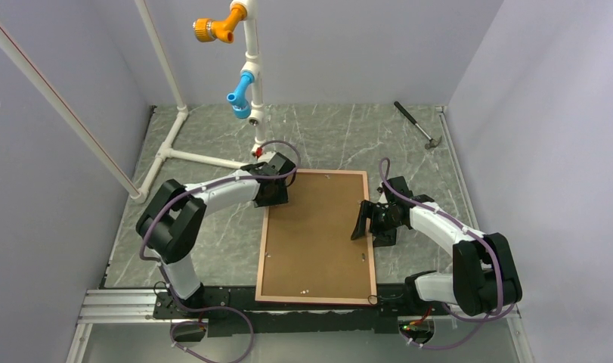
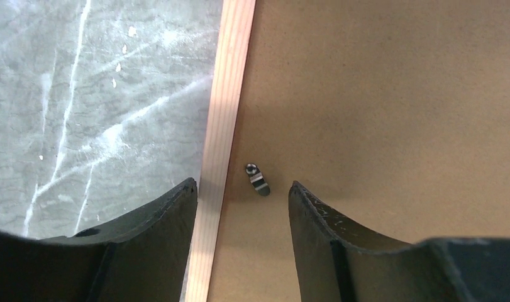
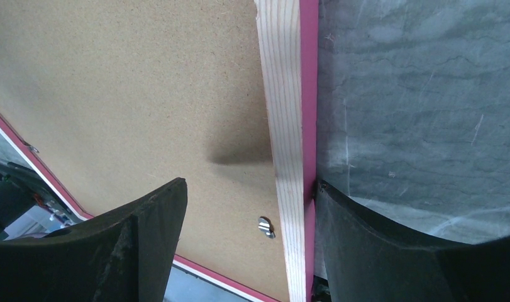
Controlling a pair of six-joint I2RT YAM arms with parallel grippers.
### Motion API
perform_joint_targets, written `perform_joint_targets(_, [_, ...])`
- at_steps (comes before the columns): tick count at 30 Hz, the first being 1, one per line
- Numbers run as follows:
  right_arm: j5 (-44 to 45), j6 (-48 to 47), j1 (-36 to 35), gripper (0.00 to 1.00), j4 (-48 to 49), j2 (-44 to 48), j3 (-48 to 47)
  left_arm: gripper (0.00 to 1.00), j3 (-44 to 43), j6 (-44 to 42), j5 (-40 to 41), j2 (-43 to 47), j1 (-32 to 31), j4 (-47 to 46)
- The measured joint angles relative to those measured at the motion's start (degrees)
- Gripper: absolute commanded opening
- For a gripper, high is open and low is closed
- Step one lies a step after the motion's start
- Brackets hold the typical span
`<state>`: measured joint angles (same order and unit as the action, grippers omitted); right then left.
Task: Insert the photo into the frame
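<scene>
**Frame** [image 1: 318, 299]: lies flat at centre of table [image 1: 227, 249], pale wood back up, long sides running 12 to 6 o'clock. Near end sits just beside the arm bases. Holds brown backing [image 1: 318, 234] inside the rails, filling the opening. Shows pink along the outer edge in the right wrist view.

**Left gripper** [image 1: 273, 193]: sits at the frame's 11 o'clock corner. In the left wrist view [image 2: 239, 185], straddles the left rail with jaws released and nothing clamped.
- Finger at 9 o'clock [image 2: 145, 239]: over bare table, tip just beside the rail's outer edge.
- Finger at 3 o'clock [image 2: 340, 251]: over the backing.
- Between the tips: the rail and one small turn clip [image 2: 257, 178] on the backing, just beside the rail.

**Right gripper** [image 1: 361, 221]: sits at the frame's 2 to 3 o'clock edge. In the right wrist view [image 3: 251, 184], straddles the right rail with jaws spread wide and nothing clamped.
- Finger at 3 o'clock [image 3: 378, 251]: tip touching the pink outer edge.
- Finger at 9 o'clock [image 3: 114, 251]: over the backing, well apart from the rail.
- Between the tips: a metal clip [image 3: 265, 226] on the backing, just beside the rail.

**Surroundings:**
- Hammer [image 1: 416, 125]: lies at the table's 1 o'clock corner, well apart from the frame.
- White pipe stand [image 1: 250, 76]: rises at 11 to 12 o'clock, just beyond the left gripper.
</scene>
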<state>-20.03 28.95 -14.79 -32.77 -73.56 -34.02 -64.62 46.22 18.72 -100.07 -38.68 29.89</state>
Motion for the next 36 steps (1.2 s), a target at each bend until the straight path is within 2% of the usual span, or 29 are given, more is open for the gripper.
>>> perform_joint_targets(4, [-0.24, -0.04, 0.00, 0.76, 0.22, -0.17, 0.00, 0.68, -0.35, -0.50, 1.57, -1.99, -0.04, 0.39])
perform_joint_targets(9, [-0.44, -0.04, 0.00, 0.76, 0.28, -0.26, 0.00, 0.60, -0.63, -0.85, 1.70, -2.16, -0.02, 0.52])
perform_joint_targets(11, [-0.50, -0.04, 0.00, 0.76, 0.31, -0.33, 0.00, 0.50, -0.87, -0.70, 1.68, -2.47, -0.09, 0.37])
perform_joint_targets(14, [-0.59, -0.11, 0.00, 0.76, 0.33, -0.33, 0.00, 0.28, -1.25, -1.33, 2.32, -2.80, -0.09, 0.90])
perform_joint_targets(16, [-0.59, -0.24, 0.00, 0.76, 0.31, -0.33, 0.00, 0.17, -1.22, -2.27, 3.23, -2.78, 0.04, 1.73])
perform_joint_targets(20, [-0.57, -0.28, 0.00, 0.76, 0.26, -0.35, 0.00, 0.03, -0.31, -3.54, 3.56, -1.90, 0.13, 1.11])
perform_joint_targets(21, [-0.81, -0.31, 0.00, 0.76, 0.50, -0.39, 0.02, 0.00, 0.20, -3.85, 3.74, -1.66, 0.13, 0.70])
perform_joint_targets(27, [-0.96, -0.35, 0.04, 0.76, 0.52, -0.61, -0.04, 0.00, 0.90, -4.92, 3.43, -1.25, 0.13, -0.55])
perform_joint_targets(28, [-0.96, -0.35, 0.04, 0.76, 0.52, -0.61, -0.04, 0.01, 1.11, -5.09, 3.30, -1.09, 0.13, -0.81])
perform_joint_targets(29, [-0.94, -0.35, 0.04, 0.76, 0.50, -0.59, -0.04, 0.07, 1.42, -5.11, 3.08, -0.85, 0.15, -1.20])
perform_joint_targets(32, [-0.92, -0.35, 0.04, 0.76, 0.48, -0.59, -0.04, 0.46, 2.47, -5.53, 2.64, 0.04, 0.28, -2.32])
perform_joint_targets(33, [-0.92, -0.35, 0.04, 0.76, 0.48, -0.57, -0.04, 0.54, 2.97, -5.92, 2.64, 0.37, 0.28, -2.78])
perform_joint_targets(36, [-0.92, -0.33, 0.04, 0.76, 0.48, -0.55, -0.04, 0.68, 5.09, -5.53, 1.09, 2.25, 0.11, -3.63])
